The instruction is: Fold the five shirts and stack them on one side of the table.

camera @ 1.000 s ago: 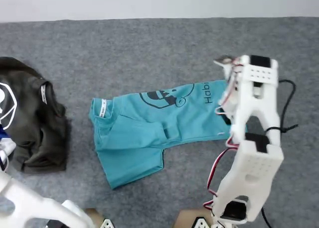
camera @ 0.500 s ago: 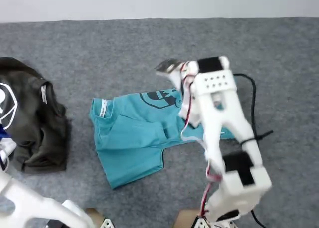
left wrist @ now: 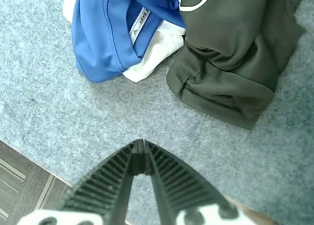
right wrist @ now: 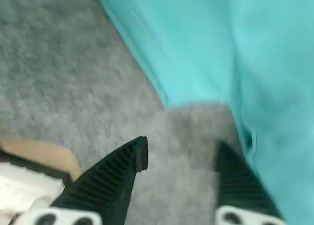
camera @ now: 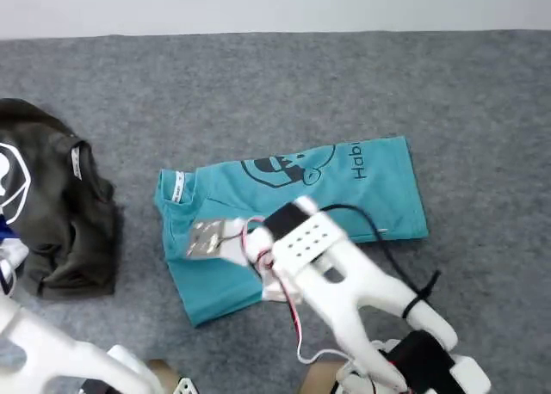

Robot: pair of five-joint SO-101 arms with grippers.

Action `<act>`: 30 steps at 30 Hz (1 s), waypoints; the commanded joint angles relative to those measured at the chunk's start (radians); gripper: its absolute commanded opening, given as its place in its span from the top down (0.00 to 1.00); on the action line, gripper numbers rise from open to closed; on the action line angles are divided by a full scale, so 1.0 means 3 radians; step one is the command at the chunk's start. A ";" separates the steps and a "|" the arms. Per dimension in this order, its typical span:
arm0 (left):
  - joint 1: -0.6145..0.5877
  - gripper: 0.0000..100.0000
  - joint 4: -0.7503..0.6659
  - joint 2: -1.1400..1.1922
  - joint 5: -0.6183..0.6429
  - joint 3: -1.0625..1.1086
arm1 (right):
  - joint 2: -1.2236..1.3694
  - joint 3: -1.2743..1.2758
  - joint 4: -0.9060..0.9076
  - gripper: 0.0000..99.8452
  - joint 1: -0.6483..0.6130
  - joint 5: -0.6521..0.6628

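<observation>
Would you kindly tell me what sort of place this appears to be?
Likely a robotics lab bench: white robot arm, grey carpeted table, teal shirt laid out, other shirts heaped aside.

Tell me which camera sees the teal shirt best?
The high view: the teal shirt lies spread on the table, nearly whole, with the right arm over part. The right wrist view gives one edge up close, beside the open right claw. The left wrist view faces other shirts.
</observation>
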 commanded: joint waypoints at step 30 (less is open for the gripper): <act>-0.0031 0.99 0.0051 -0.0077 -0.0010 0.0105 | 0.1297 -0.0373 -0.0857 0.95 -0.0534 0.0031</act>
